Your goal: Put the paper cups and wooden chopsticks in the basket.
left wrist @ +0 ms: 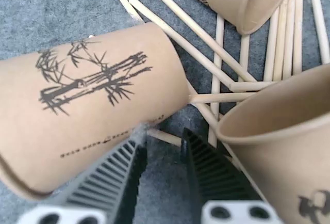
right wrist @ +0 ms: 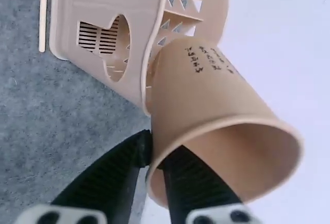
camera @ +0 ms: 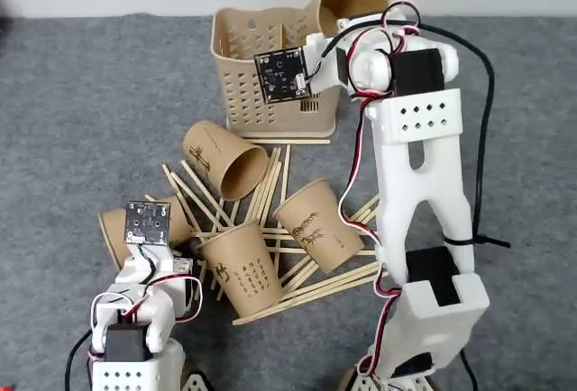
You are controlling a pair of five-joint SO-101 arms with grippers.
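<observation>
Right pincer (right wrist: 154, 144) clamps paper cup (right wrist: 216, 115) rim beside basket (right wrist: 129, 28); left pincer (left wrist: 164, 136) parted (nothing held) beside lying cup (left wrist: 87, 100), amid chopsticks (left wrist: 218, 48).

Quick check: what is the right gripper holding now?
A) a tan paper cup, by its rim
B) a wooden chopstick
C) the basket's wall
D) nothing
A: the right gripper pinches the rim of the tan paper cup, beside the beige slotted plastic basket.

Left hand (left wrist: 162, 146) hemmed in: lying cup (left wrist: 87, 95) against one finger, second cup (left wrist: 278, 131) beside the other, chopsticks (left wrist: 216, 64) ahead; bare bench (left wrist: 164, 182) between.
</observation>
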